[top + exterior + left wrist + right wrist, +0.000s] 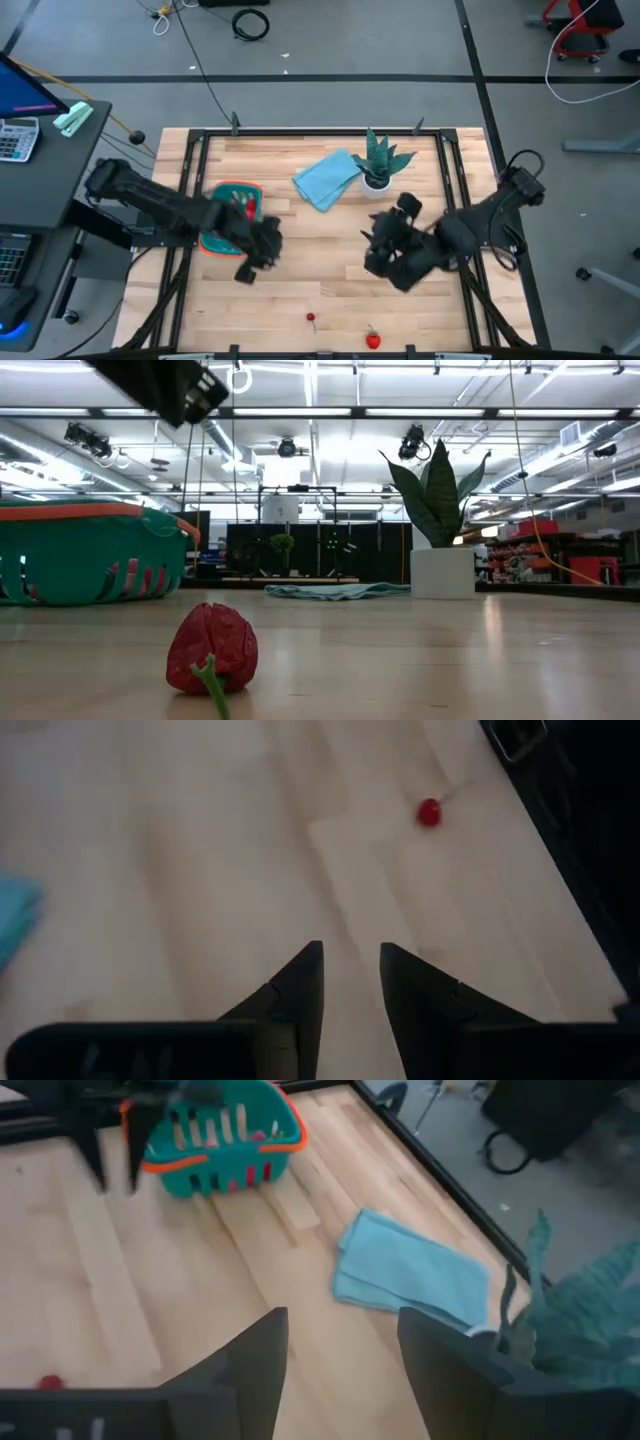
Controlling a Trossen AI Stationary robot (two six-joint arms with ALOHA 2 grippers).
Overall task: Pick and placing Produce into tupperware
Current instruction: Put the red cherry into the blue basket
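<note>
With both grippers empty above the wooden table (330, 270); produce split between tupperware and table front.

Left gripper (258, 258) raised just beside the teal, orange-rimmed tupperware (228, 215) at table left, fingers (300, 985) slightly parted, nothing between them. Right gripper (385, 250) at table right, near the potted plant (378, 160), fingers (262, 1350) half open and holding nothing. Red and pink produce pieces (243, 203) inside the tupperware, seen through its side slots from the right wrist. Small red cherry-like piece (312, 319) on bare wood near the front edge, well apart from both grippers; red pepper-like piece with green stem (212, 650) also near the front edge, lying on its side. Light blue folded cloth (327, 178) flat between tupperware and plant.
</note>
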